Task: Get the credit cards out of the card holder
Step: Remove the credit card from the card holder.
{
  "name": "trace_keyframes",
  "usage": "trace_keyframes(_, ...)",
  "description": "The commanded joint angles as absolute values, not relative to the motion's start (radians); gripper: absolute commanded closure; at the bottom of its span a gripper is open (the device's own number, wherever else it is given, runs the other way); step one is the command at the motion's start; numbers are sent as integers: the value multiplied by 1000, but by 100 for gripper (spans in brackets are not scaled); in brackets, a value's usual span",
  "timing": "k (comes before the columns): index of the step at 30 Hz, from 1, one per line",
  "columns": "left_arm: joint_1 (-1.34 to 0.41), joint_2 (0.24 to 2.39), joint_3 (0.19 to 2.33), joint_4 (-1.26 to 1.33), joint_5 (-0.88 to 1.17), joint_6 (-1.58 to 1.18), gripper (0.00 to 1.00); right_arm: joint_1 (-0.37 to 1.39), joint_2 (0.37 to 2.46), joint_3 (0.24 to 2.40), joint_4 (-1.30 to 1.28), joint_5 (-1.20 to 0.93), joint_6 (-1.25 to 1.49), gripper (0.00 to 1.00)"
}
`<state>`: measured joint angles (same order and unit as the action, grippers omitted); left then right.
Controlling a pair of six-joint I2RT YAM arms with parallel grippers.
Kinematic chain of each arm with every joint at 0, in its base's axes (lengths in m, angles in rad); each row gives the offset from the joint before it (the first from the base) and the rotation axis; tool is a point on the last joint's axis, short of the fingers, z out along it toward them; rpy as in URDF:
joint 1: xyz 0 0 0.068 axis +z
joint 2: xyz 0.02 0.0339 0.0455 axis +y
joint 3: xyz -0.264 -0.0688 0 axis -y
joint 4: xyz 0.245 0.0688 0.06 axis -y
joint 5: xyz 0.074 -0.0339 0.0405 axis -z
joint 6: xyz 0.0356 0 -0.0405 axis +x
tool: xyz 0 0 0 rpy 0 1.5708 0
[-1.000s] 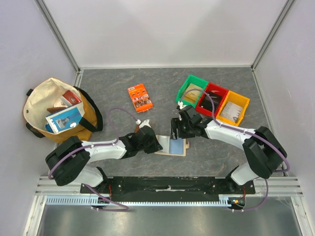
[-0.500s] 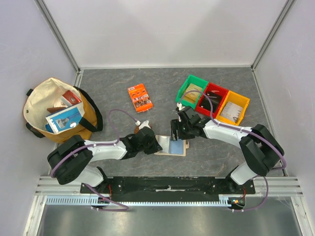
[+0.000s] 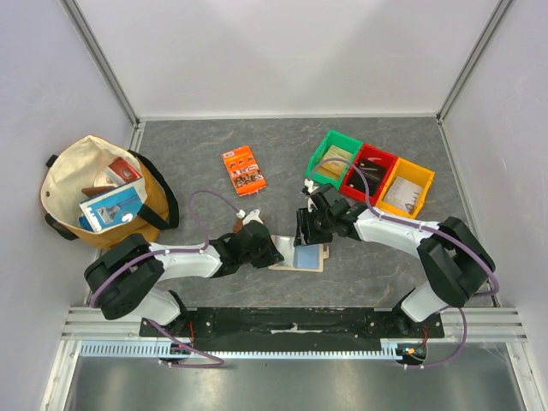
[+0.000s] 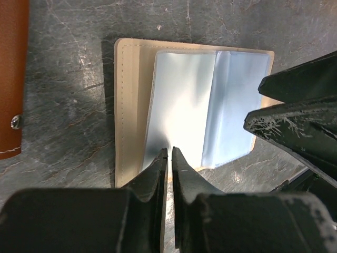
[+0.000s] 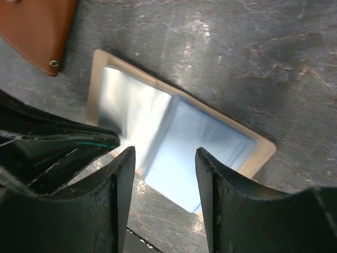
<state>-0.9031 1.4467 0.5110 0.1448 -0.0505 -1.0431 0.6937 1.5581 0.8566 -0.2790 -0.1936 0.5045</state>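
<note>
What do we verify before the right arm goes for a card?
1. The card holder lies open, sleeves up: ok.
2. A card shows in the clear sleeves: cannot tell; they look pale, and nothing black is visible.
3. The left gripper has its jaws nearly together at the holder's near edge; whether it pins the holder: cannot tell.
4. The right gripper is open, its tips straddling the sleeves' edge: ok.
5. The two grippers are apart, not touching: ok.
6. The brown wallet lies apart from the holder, out of the way: ok.
</note>
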Motion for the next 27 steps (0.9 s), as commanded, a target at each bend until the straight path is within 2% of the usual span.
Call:
trace_keyframes(1, -899, 1468, 499, 140, -67, -1060, 88, 693, 1520, 867, -210, -299, 518, 44)
trace_keyframes(5, -899, 1465, 496, 143, -66, -1061, 88, 698, 1537, 865, -183, -327, 531, 44)
trace_keyframes(14, -900, 1451, 486, 143, -74, -1066, 88, 698, 1496, 871, -302, -12, 532, 37)
trace_keyframes(27, -899, 1453, 486, 140, -74, -1068, 88, 698, 1571, 865, -285, -43, 525, 35)
